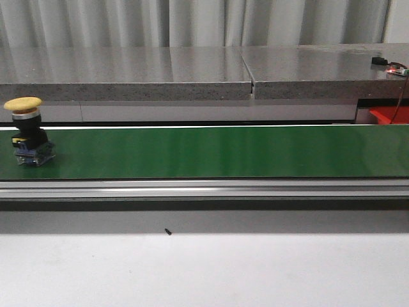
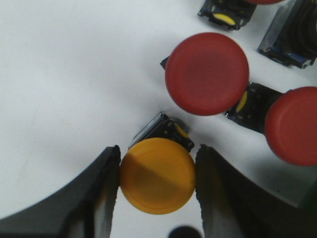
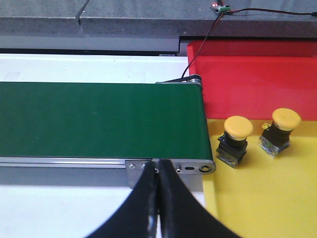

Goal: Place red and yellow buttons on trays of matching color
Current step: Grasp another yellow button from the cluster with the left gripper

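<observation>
Left gripper (image 2: 157,178) jaws sit on either side of a yellow button (image 2: 157,175); the dark fingers (image 2: 101,191) look to be touching its cap on both sides, so closed on it. Right gripper (image 3: 157,193) jaws pressed together, nothing between them.

Hidden or cut off: neither arm appears in the front view. In the left wrist view the held button's dark base (image 2: 161,130) only peeks out past the cap. Further out, a red button (image 2: 207,73) lies on the white surface (image 2: 64,74), a second red button (image 2: 293,125) is cut by the frame edge, and more button bodies (image 2: 292,37) beyond are cropped and hard to read.

Buttons: smooth round mushroom caps, glossy plastic, on boxy black bases with clear housings.

Right wrist view, near to far: metal end of the conveyor frame (image 3: 171,167), matte green belt (image 3: 99,119), yellow tray (image 3: 267,193) beside the belt end holding two yellow-capped buttons (image 3: 237,130) (image 3: 285,121) standing upright, apart from each other. Beyond it a red tray (image 3: 247,74), its contents not visible.

Front view: white tabletop (image 1: 204,268), aluminium rail, then the belt with one yellow-capped button (image 1: 25,131) upright at its far left end. Speckled grey stone ledge (image 1: 128,73) behind, small circuit board (image 1: 396,69) with wire on the right.
</observation>
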